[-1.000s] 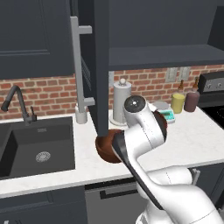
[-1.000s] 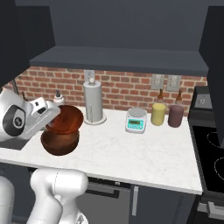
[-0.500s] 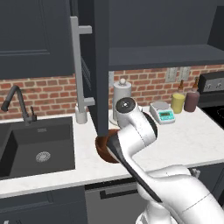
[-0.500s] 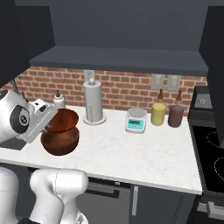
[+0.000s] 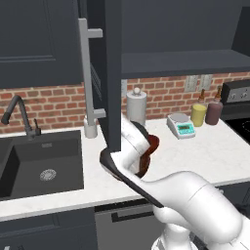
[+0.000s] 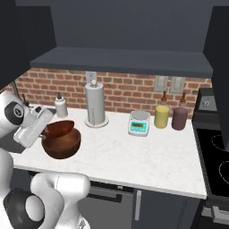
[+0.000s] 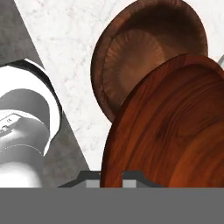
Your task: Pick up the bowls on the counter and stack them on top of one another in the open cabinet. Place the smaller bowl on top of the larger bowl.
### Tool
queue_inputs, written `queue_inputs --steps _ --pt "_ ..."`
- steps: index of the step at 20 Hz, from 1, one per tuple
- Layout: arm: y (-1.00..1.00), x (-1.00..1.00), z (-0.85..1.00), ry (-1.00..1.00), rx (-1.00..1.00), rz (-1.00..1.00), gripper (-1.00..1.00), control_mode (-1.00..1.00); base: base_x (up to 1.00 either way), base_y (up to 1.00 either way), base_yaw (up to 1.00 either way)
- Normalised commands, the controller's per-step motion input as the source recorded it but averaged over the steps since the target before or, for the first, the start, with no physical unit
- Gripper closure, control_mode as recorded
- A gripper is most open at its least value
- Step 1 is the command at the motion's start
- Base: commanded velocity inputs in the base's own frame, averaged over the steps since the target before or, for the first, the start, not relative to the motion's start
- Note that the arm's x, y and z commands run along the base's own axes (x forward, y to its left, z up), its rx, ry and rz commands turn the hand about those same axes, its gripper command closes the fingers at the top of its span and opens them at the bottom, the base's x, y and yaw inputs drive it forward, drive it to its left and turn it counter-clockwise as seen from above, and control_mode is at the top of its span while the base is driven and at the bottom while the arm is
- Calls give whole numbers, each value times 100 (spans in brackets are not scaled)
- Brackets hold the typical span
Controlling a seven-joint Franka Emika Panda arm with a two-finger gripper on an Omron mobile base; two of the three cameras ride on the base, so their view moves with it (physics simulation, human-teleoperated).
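Reddish-brown wood sits at the gripper: its jaws are pressed together on the rim of the smaller bowl, which is held tilted just above the larger bowl. From the hand camera the smaller bowl covers the near side and partly hides the larger bowl, whose hollow inside is open to view beyond it. The larger bowl stands on the white worktop, close to its front edge and near the sink. In the left base view the smaller bowl shows beside the white arm, just right of the open cabinet door edge and its grey bar handle. The cabinet shelf is well above the bowls. Behind the bowls stand a paper towel holder and a small bottle; further right are a kitchen scale, a yellow jar and a dark jar. Between the bowls and these things the worktop lies bare, and more bare surface runs to the right toward the stove.
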Motion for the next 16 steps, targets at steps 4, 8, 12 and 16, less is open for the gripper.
queue_inputs --steps 4,8,12,16 --pt "0 10 -62 5 -13 5 100 -100 0 0 0" --pt "0 23 -52 0 -2 3 100 -100 0 0 0" --pt "0 24 -31 0 0 3 100 -100 0 0 0" --pt "1 26 -7 0 0 3 100 -100 0 0 0"
